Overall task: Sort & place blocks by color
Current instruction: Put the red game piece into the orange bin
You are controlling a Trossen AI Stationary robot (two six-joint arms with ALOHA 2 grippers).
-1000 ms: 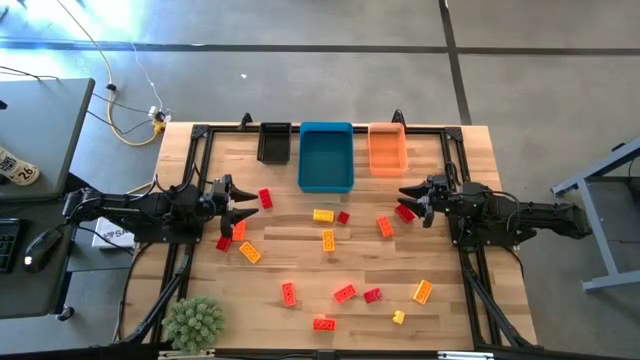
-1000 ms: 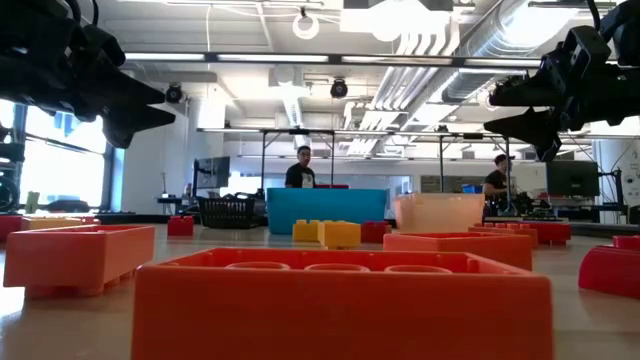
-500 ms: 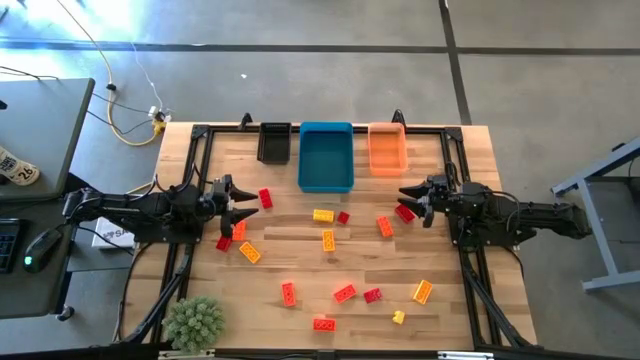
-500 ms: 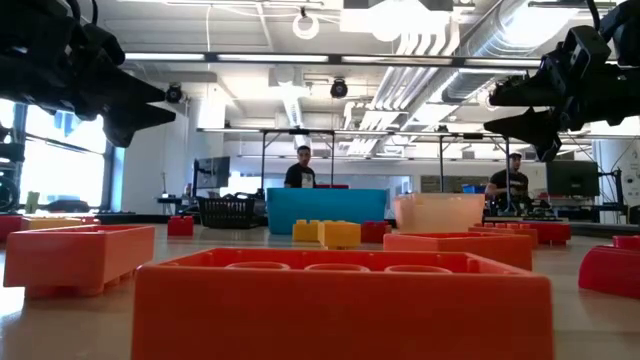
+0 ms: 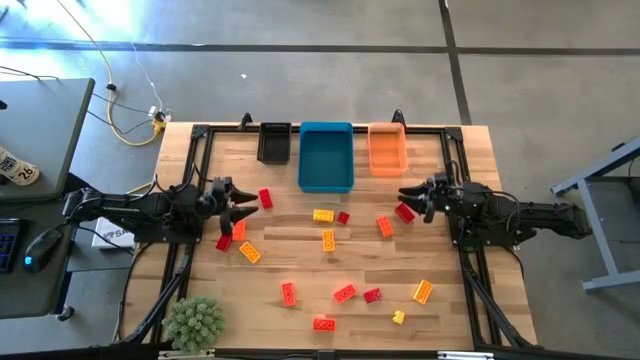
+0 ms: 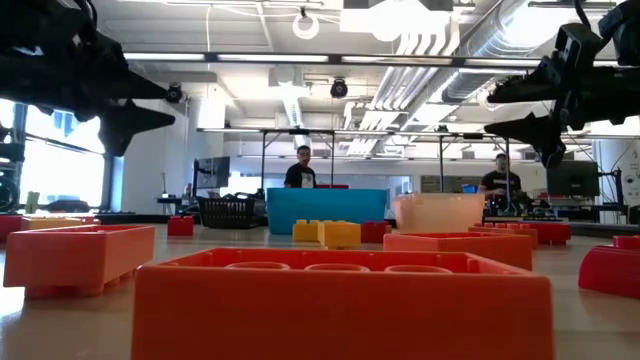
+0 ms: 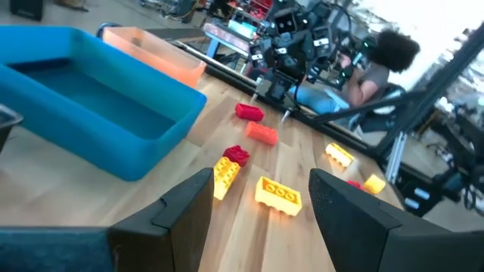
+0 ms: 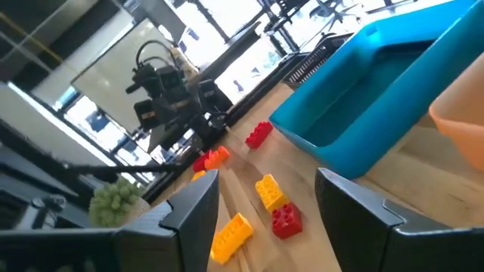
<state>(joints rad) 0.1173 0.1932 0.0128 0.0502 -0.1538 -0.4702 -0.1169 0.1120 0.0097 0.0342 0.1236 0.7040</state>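
Blocks [image 5: 328, 240] lie scattered over the wooden table [image 5: 300, 260], none yet in the black bin [image 5: 274, 142], blue bin [image 5: 326, 157] or orange bin [image 5: 387, 149] along the far edge, so sorting looks to be at its start: both arms hover, choosing a first pick. Left gripper [image 5: 243, 205] hangs open and empty above the table's left side, near a red block [image 5: 265, 198]; right gripper [image 5: 412, 198] hangs open and empty at the right side, just beside another red block [image 5: 404, 212]. Next, I judge, each must drop onto its nearest block and turn the wrist so the fingers close across the short sides. The left red block's long axis runs roughly toward the bins; the right one lies diagonally; the yellow block [image 5: 323, 215] at centre lies crosswise.
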